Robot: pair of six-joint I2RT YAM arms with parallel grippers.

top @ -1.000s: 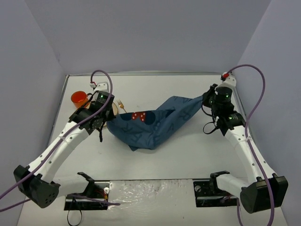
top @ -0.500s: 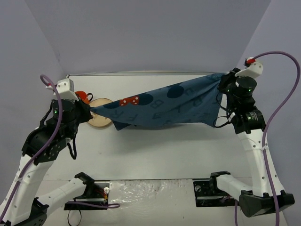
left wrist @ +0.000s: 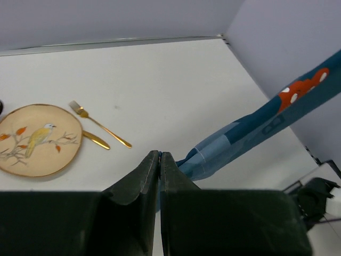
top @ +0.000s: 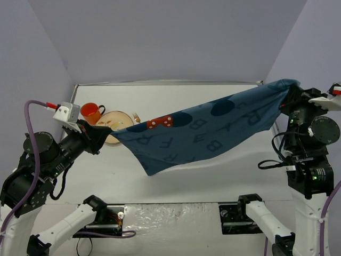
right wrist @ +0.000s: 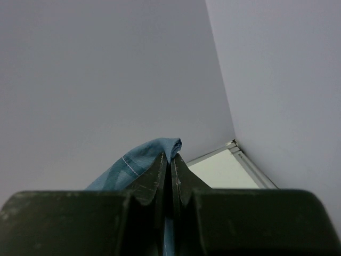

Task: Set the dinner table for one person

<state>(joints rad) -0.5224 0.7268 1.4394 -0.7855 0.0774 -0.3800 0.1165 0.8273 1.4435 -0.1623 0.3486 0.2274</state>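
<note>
The left end effector (top: 108,132) is clamped on one corner of the blue letter-printed cloth (top: 213,130). The right end effector (top: 286,92) is clamped on the opposite corner, at the upper right of the frame. A second ago the cloth was held lower between the two arms. Now both arms are raised and spread apart, so it hangs stretched above the large white rectangular surface (top: 213,181) that fills the middle of the frame. The round beige bird-painted plate (top: 115,119) and the orange cup (top: 90,112) show at the upper left. I judge that the cloth is ready to be spread.

Airborne cloth (top: 208,130) across the dinner table (top: 213,181)
</note>
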